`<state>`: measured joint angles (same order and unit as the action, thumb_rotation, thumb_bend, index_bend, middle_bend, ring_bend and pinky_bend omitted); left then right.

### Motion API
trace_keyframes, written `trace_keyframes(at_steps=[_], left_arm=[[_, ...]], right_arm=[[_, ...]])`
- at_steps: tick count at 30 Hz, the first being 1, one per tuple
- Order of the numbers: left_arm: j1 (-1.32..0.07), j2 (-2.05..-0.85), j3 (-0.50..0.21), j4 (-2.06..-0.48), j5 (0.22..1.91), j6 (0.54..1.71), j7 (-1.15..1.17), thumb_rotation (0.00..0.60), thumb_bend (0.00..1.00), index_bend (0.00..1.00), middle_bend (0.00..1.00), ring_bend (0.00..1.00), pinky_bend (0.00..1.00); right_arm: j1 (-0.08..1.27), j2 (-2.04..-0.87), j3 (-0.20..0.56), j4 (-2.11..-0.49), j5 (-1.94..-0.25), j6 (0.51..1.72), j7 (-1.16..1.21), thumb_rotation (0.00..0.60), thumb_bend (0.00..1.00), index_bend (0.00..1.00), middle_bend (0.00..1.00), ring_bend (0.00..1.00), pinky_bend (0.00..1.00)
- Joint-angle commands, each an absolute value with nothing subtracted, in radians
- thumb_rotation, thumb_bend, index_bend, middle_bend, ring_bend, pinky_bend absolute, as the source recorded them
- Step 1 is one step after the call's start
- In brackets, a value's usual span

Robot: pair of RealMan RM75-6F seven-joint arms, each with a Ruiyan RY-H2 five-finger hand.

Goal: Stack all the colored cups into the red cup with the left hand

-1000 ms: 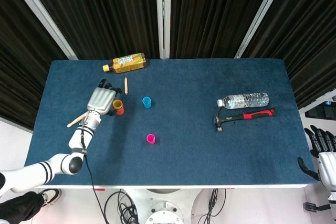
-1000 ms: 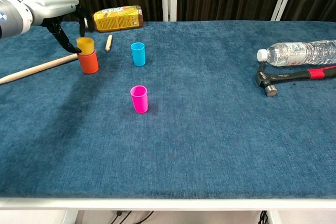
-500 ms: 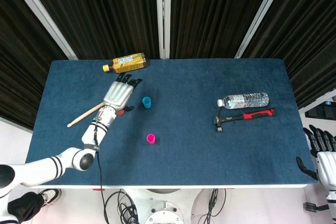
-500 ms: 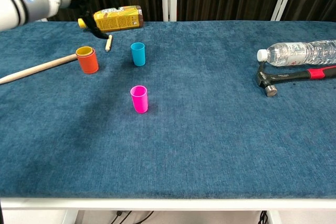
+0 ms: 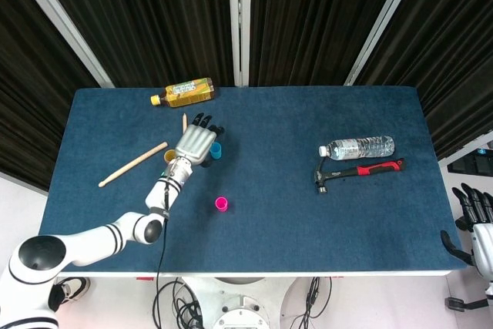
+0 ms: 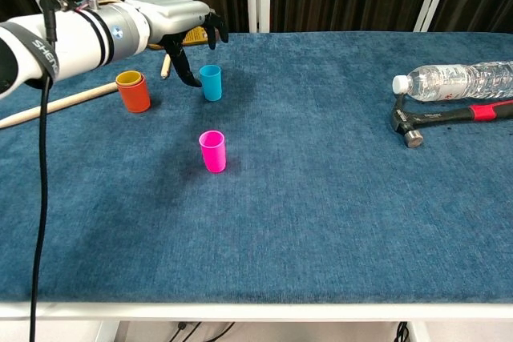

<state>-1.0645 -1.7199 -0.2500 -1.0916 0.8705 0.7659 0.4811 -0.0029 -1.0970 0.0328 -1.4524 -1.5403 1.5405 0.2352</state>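
The red cup (image 6: 135,94) stands at the table's left with a yellow cup (image 6: 129,78) nested inside it; in the head view only its yellow rim (image 5: 169,156) shows beside my left hand. The blue cup (image 6: 211,82) (image 5: 217,149) stands upright to its right. My left hand (image 6: 186,26) (image 5: 196,142) hovers above and just left of the blue cup, fingers spread and holding nothing. The pink cup (image 6: 212,150) (image 5: 222,204) stands alone nearer the front. My right hand (image 5: 477,225) hangs off the table's right edge, fingers apart.
A wooden stick (image 6: 56,105) lies left of the red cup. A tea bottle (image 5: 183,92) lies at the back, with a small wooden peg (image 5: 184,122) near it. A water bottle (image 6: 457,79) and red-handled hammer (image 6: 449,116) lie at the right.
My left hand let go of the yellow cup, which dropped into the red cup, then swung right to hover by the blue cup.
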Motion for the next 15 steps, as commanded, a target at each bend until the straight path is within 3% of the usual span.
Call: trace_keyframes(at_steps=[1,15], left_arm=[[-1.076,-1.745,-0.240,-1.048,0.876,0.751,0.480,0.600,0.16,0.28,0.30,0.04,0.00],[-1.094,-1.795,-0.239,-0.940,0.902,0.713,0.442,0.600,0.19,0.34,0.36,0.04,0.00]], right_arm=[[-0.001,-1.095,0.033,-1.453,-1.541,1.539,0.237,0.600,0.31,0.00,0.00,0.00,0.00],[0.004,-1.091,0.034,-1.464,-1.535,1.525,0.222,0.600,0.31,0.00,0.00,0.00,0.00]])
